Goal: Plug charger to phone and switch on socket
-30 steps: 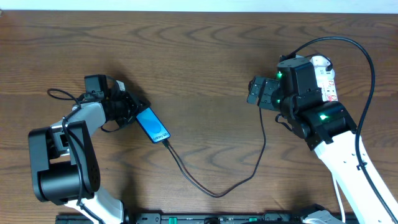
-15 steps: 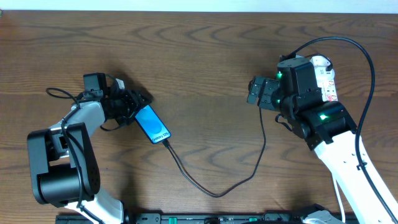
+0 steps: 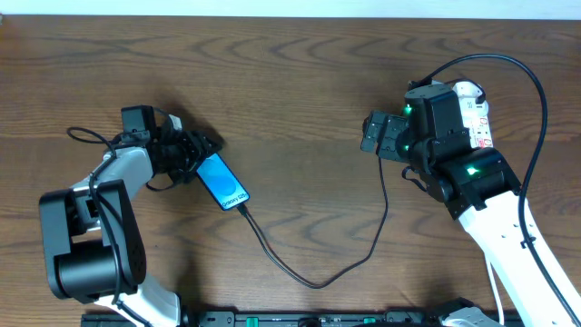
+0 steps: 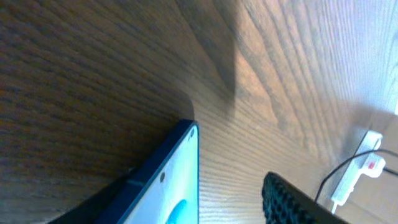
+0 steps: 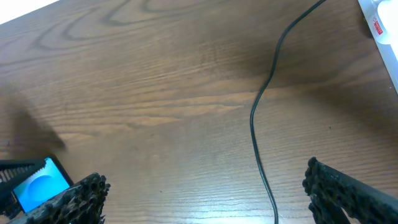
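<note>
Charger (image 5: 251,124) looked seated in phone (image 3: 223,182). Left gripper (image 3: 195,150) jaws stood apart, right gripper (image 3: 381,136) wide too. You needed to back left straight off, never nudging phone.

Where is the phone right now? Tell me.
In the overhead view the phone lies on the left half of the table, its upper end at the left arm's jaws and the black cable meeting its lower end.
</note>
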`<state>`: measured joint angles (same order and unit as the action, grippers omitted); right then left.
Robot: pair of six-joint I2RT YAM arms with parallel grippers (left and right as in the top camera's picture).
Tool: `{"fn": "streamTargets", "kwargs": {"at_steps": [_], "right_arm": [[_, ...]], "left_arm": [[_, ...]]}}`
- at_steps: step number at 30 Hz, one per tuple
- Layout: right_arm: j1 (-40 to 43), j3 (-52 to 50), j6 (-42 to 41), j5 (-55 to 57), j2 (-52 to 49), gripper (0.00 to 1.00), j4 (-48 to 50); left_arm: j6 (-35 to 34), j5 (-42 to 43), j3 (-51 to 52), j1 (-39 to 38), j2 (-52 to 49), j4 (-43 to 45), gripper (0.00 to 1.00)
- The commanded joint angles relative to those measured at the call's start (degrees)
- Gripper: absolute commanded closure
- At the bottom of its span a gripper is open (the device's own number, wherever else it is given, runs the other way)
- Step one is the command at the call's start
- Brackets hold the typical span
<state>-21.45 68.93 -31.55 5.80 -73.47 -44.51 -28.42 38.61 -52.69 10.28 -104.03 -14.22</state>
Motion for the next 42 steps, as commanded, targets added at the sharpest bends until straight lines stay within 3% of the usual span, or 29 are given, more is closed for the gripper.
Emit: {"fn": "streamTargets", "kwargs": {"at_steps": [1, 15, 21, 25, 42], "right_arm": [[-0.02, 0.44, 0.31, 0.02, -0.04, 0.01, -0.13], [-0.02, 0.44, 0.31, 0.0, -0.04, 0.01, -0.17], [-0.02, 0.44, 0.31, 0.02, -0.04, 0.01, -0.13], [-0.02, 0.44, 0.31, 0.02, -0.04, 0.01, -0.13], [-0.02, 0.44, 0.33, 0.04, -0.48, 0.01, -0.13]], "left_arm": [[0.57, -8.31, 2.78, 0.24, -3.15, -2.47, 0.31], [0.57, -8.31, 2.78, 0.24, -3.15, -5.03, 0.26], [0.57, -8.31, 2.78, 0.24, -3.15, -5.73, 0.13], [0.57, -8.31, 2.78, 0.24, -3.15, -6.16, 0.11], [0.57, -12.81, 2.78, 0.24, -3.15, -12.11, 0.09]]}}
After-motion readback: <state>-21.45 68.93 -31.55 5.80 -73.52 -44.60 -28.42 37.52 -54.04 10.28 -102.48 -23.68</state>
